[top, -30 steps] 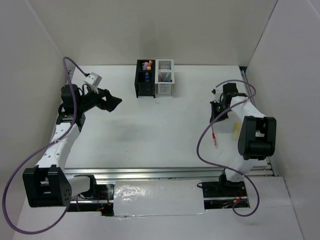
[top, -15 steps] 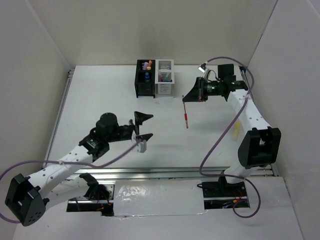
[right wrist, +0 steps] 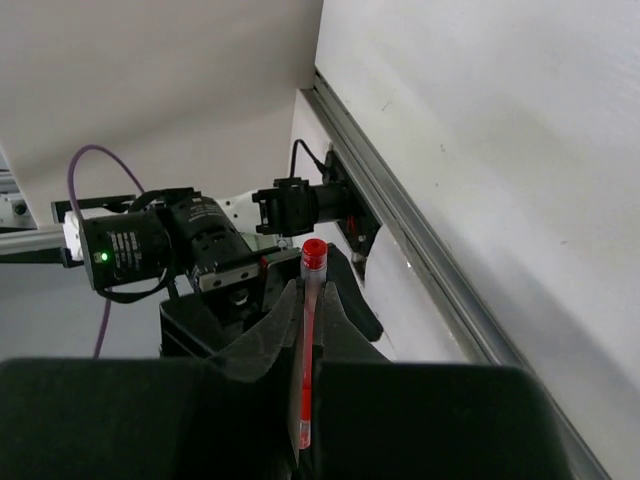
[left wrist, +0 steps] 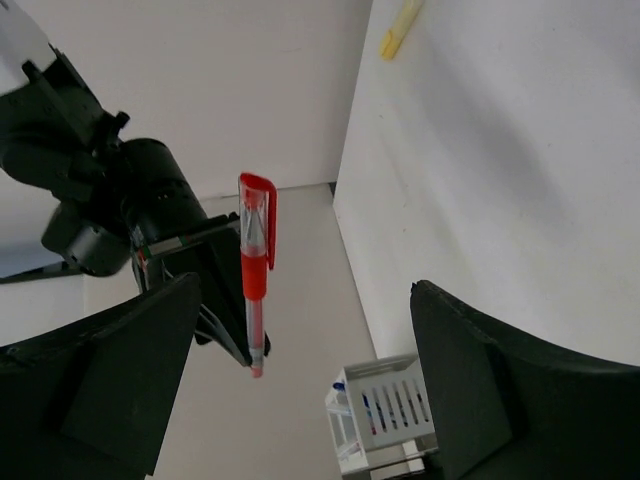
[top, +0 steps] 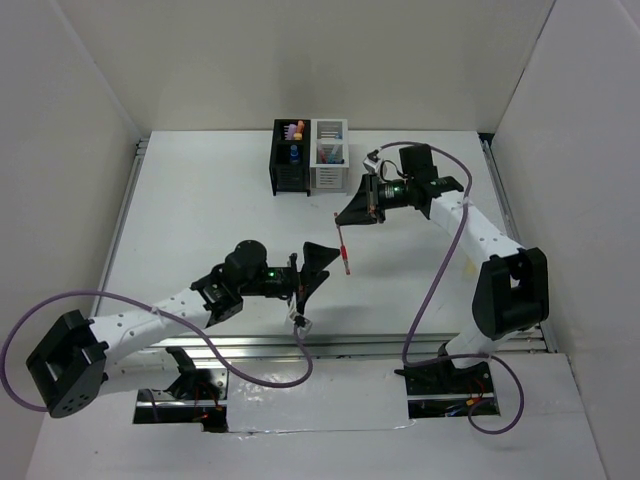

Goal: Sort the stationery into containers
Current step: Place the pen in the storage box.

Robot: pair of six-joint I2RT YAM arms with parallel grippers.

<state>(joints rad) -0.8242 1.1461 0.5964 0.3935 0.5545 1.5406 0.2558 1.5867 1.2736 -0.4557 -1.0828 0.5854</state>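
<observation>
My right gripper (top: 352, 212) is shut on a thin red pen (top: 344, 252), which is held about level above the table's middle, in front of the containers. In the right wrist view the pen (right wrist: 306, 345) is pinched between the fingers (right wrist: 262, 345), its red end sticking out. My left gripper (top: 316, 268) is open and empty, its jaws facing the pen from just left of it. In the left wrist view the pen (left wrist: 254, 272) appears upright between the two open fingers (left wrist: 100, 385). The joined black box (top: 291, 170) and white box (top: 329, 168) stand at the back, with stationery inside.
A yellow marker (left wrist: 398, 25) lies on the table at the right, seen in the left wrist view. The white box (left wrist: 388, 412) shows low in that view. The white enclosure walls (top: 80, 120) close in both sides and the back. Metal rails (top: 300, 345) run along the near edge.
My right gripper lifted the red pen from the table's right side and carried it left to the middle. My left arm swung from the far left to the middle, jaws open toward the pen.
</observation>
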